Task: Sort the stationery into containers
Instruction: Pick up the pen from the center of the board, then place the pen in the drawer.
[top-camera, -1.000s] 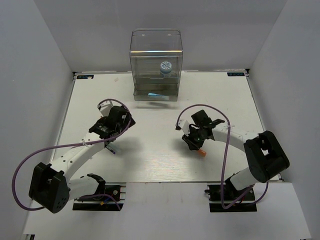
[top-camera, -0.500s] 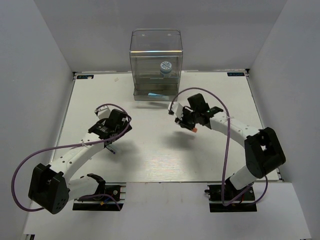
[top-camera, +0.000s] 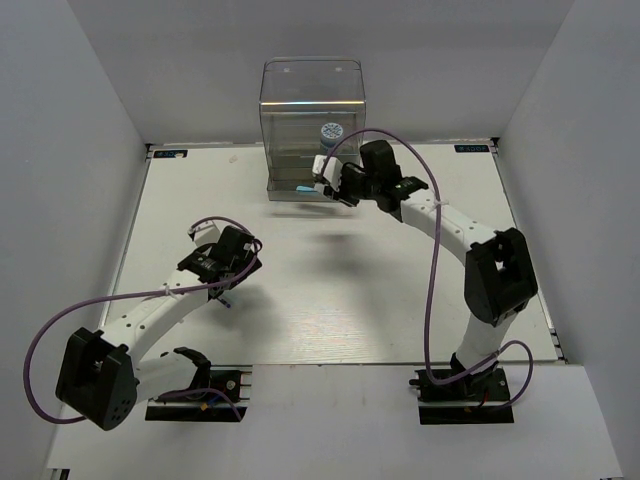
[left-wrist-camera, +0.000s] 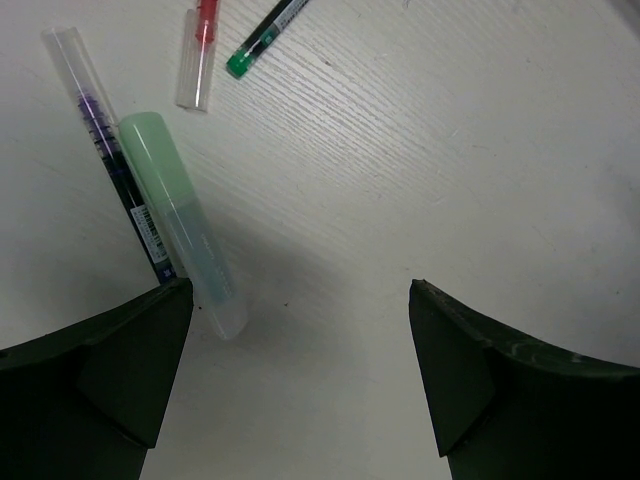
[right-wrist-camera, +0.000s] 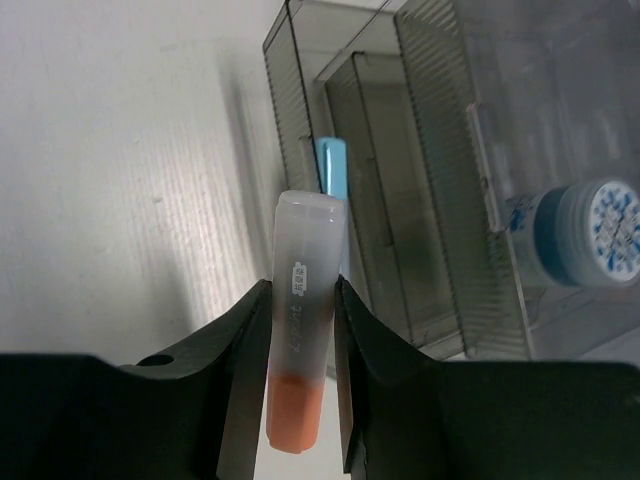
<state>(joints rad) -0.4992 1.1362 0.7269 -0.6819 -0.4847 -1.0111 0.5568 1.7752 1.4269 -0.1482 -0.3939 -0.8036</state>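
Overhead, we note the tall transparent plastic cabinet (top-camera: 312, 120) at the far middle of the white table (top-camera: 300, 330). A round blue-and-white patterned roll (top-camera: 331, 134) sits inside it, above the stack of shallow clear drawers (top-camera: 310, 180). The right arm reaches far, and the right gripper (top-camera: 333, 185) hangs just in front of the drawers on their right side. The left gripper (top-camera: 224, 268) is low over the table, left of centre and well apart from the cabinet. From this height we cannot read either set of fingers.

Left wrist view: the two dark fingers (left-wrist-camera: 100, 370) stand wide apart with bare table between them, holding nothing. Four items lie on the table just beyond:
- a green-capped clear marker (left-wrist-camera: 180, 225), its end close by the left finger
- a purple pen with a clear cap (left-wrist-camera: 108, 150), alongside and touching the marker
- a small clear red-inked pen (left-wrist-camera: 199, 52), farther off
- a black green-tipped pen (left-wrist-camera: 265, 32), beside the red one

Right wrist view: the fingers are clamped on a clear orange-capped tube (right-wrist-camera: 300, 340), gripped near the orange end, the clear end pointing toward the drawers. A light-blue-ended tube (right-wrist-camera: 331, 165) shows in the drawers beyond; which drawer, we cannot tell. The patterned roll is inside the cabinet, to the right.
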